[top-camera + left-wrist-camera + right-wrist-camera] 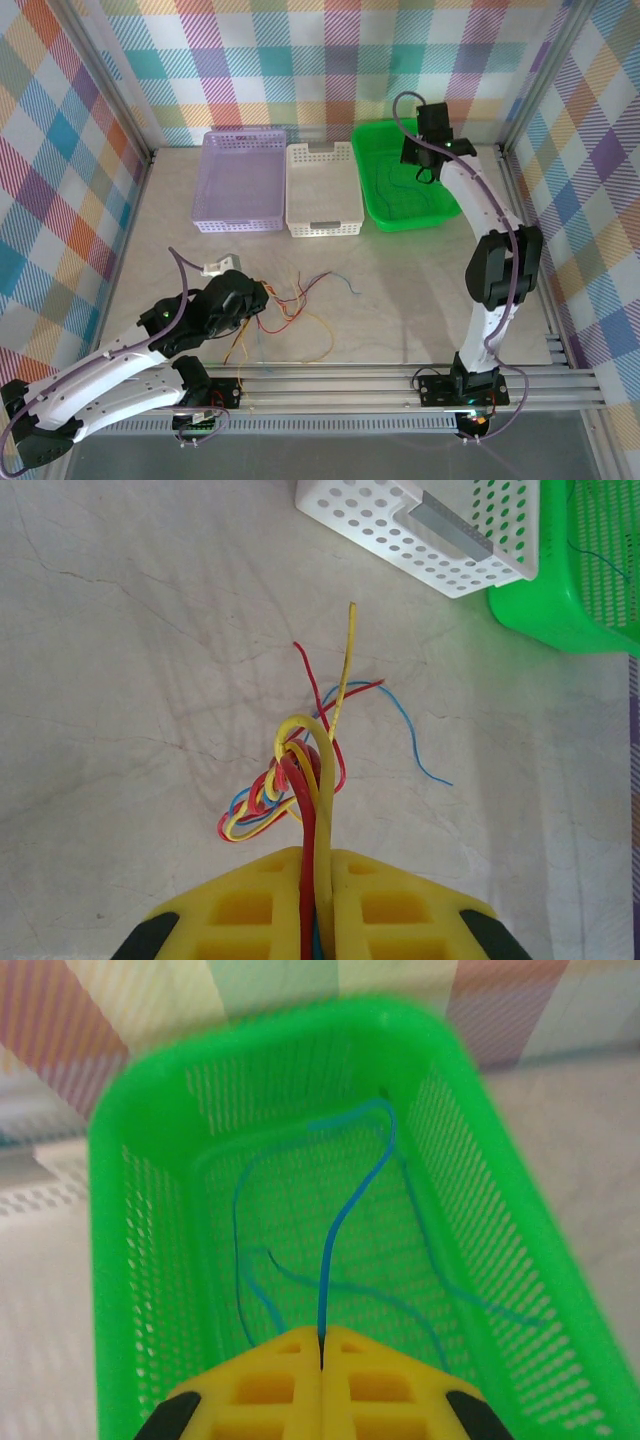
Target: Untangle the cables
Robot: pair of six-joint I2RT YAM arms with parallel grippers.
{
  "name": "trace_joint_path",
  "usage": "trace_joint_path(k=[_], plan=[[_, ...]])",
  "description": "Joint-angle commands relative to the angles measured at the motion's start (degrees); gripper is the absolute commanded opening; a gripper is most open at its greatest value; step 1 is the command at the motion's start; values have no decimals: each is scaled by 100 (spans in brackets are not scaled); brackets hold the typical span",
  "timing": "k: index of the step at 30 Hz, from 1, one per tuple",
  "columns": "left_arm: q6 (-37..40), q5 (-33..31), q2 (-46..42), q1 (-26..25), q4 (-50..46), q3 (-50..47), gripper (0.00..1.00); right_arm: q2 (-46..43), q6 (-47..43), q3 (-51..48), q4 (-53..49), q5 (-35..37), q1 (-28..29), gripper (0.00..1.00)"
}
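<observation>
Starting nearest your arm bases, you have the left gripper (318, 858) clenched on red and yellow strands of the cables (300, 775). They run out from between its yellow fingers (240, 905) into a knot of red, yellow and blue just ahead of the tips. From the knot, loose ends fan out over the marble table (420, 300). Farther back, three baskets stand in a row against the far wall: a purple basket (240, 222), a white basket (322, 230) and a green basket (378, 216). Your right gripper (321, 1336) hangs over the green one, pinched tight on a blue cable (328, 1260) that leaves its tips and curls across the basket's floor.
</observation>
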Motion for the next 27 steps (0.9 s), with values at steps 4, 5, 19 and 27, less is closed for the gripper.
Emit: trace_joint_path(k=[4, 5, 19, 27], plan=[[-159, 12, 52, -16, 161, 249, 0, 24, 695, -469, 130, -355, -21, 0], [-177, 18, 72, -12, 171, 260, 0, 51, 717, -520, 114, -425, -18, 0], [-242, 30, 260, -12, 268, 557, 0, 505, 859, -498, -461, -1034, -82, 26], [102, 107, 662, -12, 267, 829, 0, 136, 894, -477, -546, -1381, -82, 49]])
